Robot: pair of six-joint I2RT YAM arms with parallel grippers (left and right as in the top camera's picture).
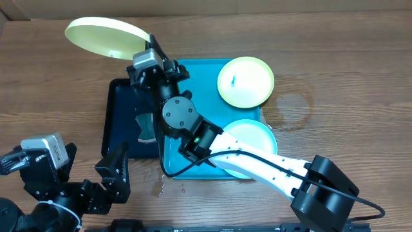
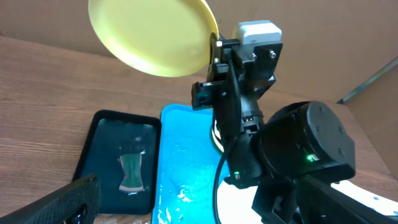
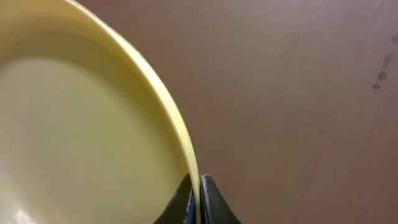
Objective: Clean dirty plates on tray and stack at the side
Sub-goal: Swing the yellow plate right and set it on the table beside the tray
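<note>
Right arm stretched far forward, the right gripper [image 3: 199,190] pinching the rim of a yellow-green plate [image 1: 106,37] held aloft, blue tray [image 1: 206,74] below and behind it. Meanwhile the left gripper [image 1: 111,175] gapes wide, empty.

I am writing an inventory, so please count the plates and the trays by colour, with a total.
Yellow-green plates: 2
Light blue plate: 1
Blue tray: 1
Black tray: 1
Total: 5
</note>
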